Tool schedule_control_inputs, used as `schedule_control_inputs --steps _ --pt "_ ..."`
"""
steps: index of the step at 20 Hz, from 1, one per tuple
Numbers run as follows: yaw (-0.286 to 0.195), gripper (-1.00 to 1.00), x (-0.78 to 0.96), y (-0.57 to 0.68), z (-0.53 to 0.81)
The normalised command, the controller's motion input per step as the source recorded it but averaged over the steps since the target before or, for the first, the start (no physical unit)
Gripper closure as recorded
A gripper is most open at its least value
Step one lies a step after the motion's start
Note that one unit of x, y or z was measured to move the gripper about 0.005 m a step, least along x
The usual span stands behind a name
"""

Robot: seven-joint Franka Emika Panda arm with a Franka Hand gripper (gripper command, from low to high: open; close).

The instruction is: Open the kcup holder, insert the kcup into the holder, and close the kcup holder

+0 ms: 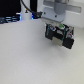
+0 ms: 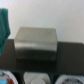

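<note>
The pale counter (image 1: 30,55) fills most of the exterior view, bare and broad beneath me. My arm (image 1: 59,10) reaches in from above on the exterior view's right, with my gripper (image 1: 60,36) hanging over the counter. Its fingers are parted. In my wrist view, a grey boxy block (image 2: 36,44) sits square ahead on a dark surface; whether it is the kcup holder I cannot tell. Round white kcup lids show along the bottom edge of that view.
</note>
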Motion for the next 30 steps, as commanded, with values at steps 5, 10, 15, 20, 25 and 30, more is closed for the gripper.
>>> schedule_control_inputs --steps 5,10,15,20,25,30 --pt "0.202 -1.00 0.36 0.25 -0.14" --pt "0.236 -1.00 0.12 0.18 -0.18" --pt "0.235 -1.00 -0.18 0.14 -0.15" --pt "0.148 -1.00 -0.42 0.34 -0.01" --pt "0.114 -1.00 -0.43 0.44 0.02" --pt "0.107 -1.00 -0.52 0.48 0.02"
